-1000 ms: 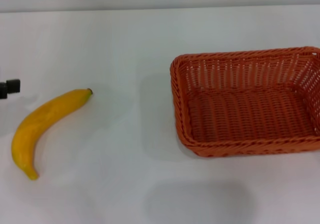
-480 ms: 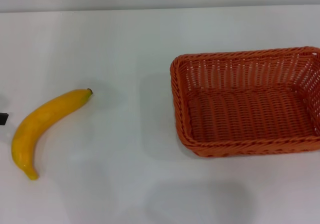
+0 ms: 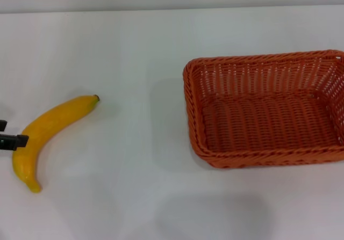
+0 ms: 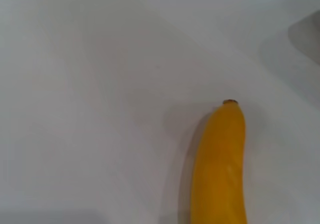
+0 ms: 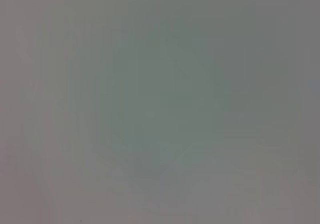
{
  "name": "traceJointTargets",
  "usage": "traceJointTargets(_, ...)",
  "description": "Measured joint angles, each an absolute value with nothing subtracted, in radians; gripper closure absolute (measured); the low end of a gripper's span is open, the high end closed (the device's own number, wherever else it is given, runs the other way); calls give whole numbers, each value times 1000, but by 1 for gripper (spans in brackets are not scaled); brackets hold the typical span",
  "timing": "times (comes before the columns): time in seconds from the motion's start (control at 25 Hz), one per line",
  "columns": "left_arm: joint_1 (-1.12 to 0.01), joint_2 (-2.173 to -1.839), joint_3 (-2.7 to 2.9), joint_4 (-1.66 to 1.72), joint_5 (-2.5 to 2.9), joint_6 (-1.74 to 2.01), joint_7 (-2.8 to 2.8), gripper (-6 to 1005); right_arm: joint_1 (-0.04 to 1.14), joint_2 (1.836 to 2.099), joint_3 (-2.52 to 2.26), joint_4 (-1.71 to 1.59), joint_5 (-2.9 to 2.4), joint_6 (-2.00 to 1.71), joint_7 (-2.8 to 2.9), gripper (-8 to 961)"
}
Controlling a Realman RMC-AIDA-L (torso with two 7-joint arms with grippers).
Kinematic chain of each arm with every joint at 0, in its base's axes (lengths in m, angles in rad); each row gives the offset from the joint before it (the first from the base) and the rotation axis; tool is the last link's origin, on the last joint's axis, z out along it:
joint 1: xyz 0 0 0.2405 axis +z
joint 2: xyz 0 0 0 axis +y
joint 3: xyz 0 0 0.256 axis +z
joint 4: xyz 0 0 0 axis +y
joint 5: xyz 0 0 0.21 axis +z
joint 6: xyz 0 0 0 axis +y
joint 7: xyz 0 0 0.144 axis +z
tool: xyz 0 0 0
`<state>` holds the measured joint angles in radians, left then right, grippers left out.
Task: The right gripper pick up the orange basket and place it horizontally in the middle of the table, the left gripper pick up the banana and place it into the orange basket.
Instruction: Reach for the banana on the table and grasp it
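Observation:
The banana (image 3: 45, 131) lies on the white table (image 3: 129, 46) at the left, its dark stem tip pointing toward the far right. A small black piece of my left gripper (image 3: 15, 141) shows at the left edge, level with the banana's lower half and reaching its left side. The left wrist view shows the banana (image 4: 220, 169) and its stem end close below the camera. The orange basket (image 3: 266, 155) stands upright on the table right of centre, lengthwise across the view, with nothing in it. My right gripper is out of view, and the right wrist view is a blank grey.
The table's far edge (image 3: 172, 9) runs along the top of the head view. The basket's right end is cut off by the picture's right edge. Bare tabletop (image 3: 140, 143) separates the banana from the basket.
The black part of my left gripper has moved down the left edge of the head view and in toward the banana. Banana and basket have not moved.

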<state>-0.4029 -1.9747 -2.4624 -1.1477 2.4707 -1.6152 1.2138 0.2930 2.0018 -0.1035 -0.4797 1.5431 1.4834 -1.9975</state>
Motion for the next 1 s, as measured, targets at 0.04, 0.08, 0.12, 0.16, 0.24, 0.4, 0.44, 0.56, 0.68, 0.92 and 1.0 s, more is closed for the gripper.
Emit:
traceJointTargets(0.04,-407,-1977,-2461,-1133,2473,-1603,1216,286,293,2002,-104,-479,1544,1483,-1997,113)
traceJointTargets(0.08,-411,-1979,-2459,-1121,2473,-1592,1218,286,292,2002,-104,-479,1545,1483,-1997,113)
traceJointTargets(0.12,-414,-1981,-2455,-1109,2474,-1581,1219,287,291,2002,-104,-479,1545,1483,-1997,113)
traceJointTargets(0.16,-417,-1984,-2451,-1098,2475,-1570,1219,287,289,2002,-104,-478,1545,1483,-1997,113)
traceJointTargets(0.24,-419,-1990,-2444,-1083,2479,-1549,1219,287,288,2002,-103,-472,1545,1483,-1997,113)
traceJointTargets(0.4,-424,-1999,-2441,-1059,2487,-1519,1219,288,287,2002,-103,-468,1545,1483,-1997,113)
traceJointTargets(0.44,-432,-1999,-2440,-1038,2490,-1512,1219,288,287,2002,-103,-468,1545,1483,-1997,113)
traceJointTargets(0.56,-437,-2000,-2440,-1028,2495,-1502,1220,289,287,2000,-103,-468,1545,1483,-1997,113)
traceJointTargets(0.68,-439,-2003,-2440,-1025,2498,-1485,1218,290,287,1998,-103,-468,1545,1483,-1997,113)
traceJointTargets(0.92,-444,-1999,-2441,-1000,2499,-1468,1217,291,287,1994,-103,-468,1547,1475,-1983,113)
traceJointTargets(1.0,-445,-1998,-2441,-996,2499,-1452,1216,292,288,1994,-103,-469,1547,1470,-1975,113)
